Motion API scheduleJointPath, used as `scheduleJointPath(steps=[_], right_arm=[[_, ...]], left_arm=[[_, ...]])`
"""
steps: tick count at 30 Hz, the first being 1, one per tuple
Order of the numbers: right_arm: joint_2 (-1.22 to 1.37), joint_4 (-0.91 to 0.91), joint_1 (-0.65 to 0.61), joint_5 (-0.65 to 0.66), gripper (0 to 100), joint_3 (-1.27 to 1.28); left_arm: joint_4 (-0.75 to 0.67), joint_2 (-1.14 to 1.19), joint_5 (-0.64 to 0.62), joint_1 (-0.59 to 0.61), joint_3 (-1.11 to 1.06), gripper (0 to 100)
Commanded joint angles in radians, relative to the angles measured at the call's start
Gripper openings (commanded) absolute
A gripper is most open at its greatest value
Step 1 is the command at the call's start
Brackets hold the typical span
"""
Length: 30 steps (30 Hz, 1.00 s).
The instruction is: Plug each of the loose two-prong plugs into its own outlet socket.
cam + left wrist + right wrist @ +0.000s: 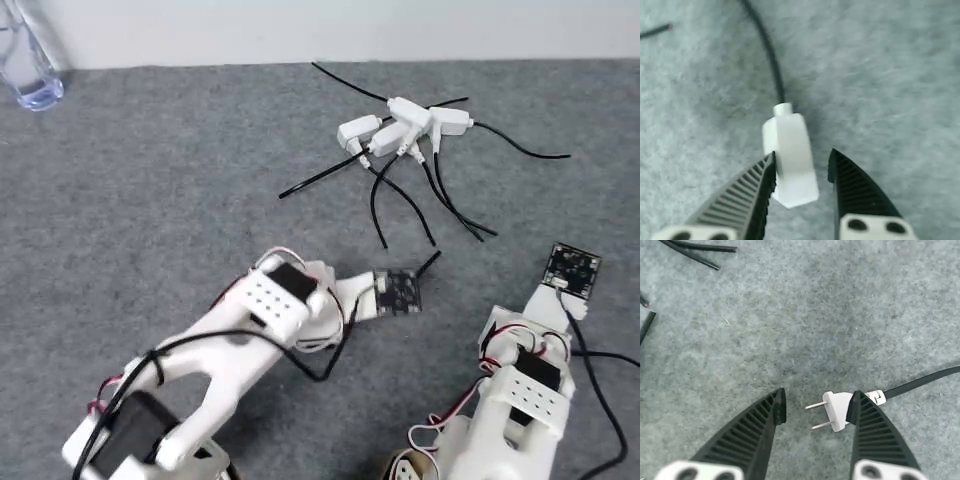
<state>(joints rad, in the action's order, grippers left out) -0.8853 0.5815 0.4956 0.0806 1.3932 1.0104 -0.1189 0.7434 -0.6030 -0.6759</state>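
Observation:
A white outlet socket with a black cord [767, 50] lies on the grey carpet, its body between the fingers of my left gripper [801, 156]. The jaws are open; one finger [757, 192] touches the socket, while the other stands just clear of it. A white two-prong plug [835, 411] lies flat with its prongs bare, partly behind one finger [867, 427] of my open right gripper [819, 392]. In the high view several white outlet sockets lie piled at the far middle of the table with white plugs [358, 131] in them.
Several black cords [405, 195] fan out from the outlet sockets toward the arms. A clear plastic bottle [28, 70] stands at the far left corner. My left arm [280, 295] and right arm [530, 385] are low over the near carpet.

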Motion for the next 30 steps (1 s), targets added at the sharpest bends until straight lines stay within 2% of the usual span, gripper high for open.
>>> scheduleJointPath(steps=[1, 8, 14, 17, 20, 30], right_arm=[[-0.005, -0.018, -0.013, 0.014, 19.3, -0.008], [-0.005, -0.018, -0.013, 0.014, 19.3, -0.008], [-0.005, -0.018, -0.013, 0.014, 19.3, -0.008], [-0.005, -0.018, -0.013, 0.014, 19.3, -0.008], [-0.005, -0.018, -0.013, 0.014, 19.3, -0.008], [-0.005, -0.018, -0.013, 0.014, 19.3, -0.008]], left_arm=[[0.02, -0.126, -0.012, -0.049, -0.067, 16], [0.021, -0.232, -0.014, -0.061, -0.2, 16], [0.014, -0.308, -0.014, -0.06, -0.213, 16], [-0.051, -0.331, -0.112, -0.054, -0.214, 16], [-0.104, -0.33, -0.229, -0.012, -0.22, 23], [-0.074, -0.328, -0.255, -0.005, -0.226, 23]])
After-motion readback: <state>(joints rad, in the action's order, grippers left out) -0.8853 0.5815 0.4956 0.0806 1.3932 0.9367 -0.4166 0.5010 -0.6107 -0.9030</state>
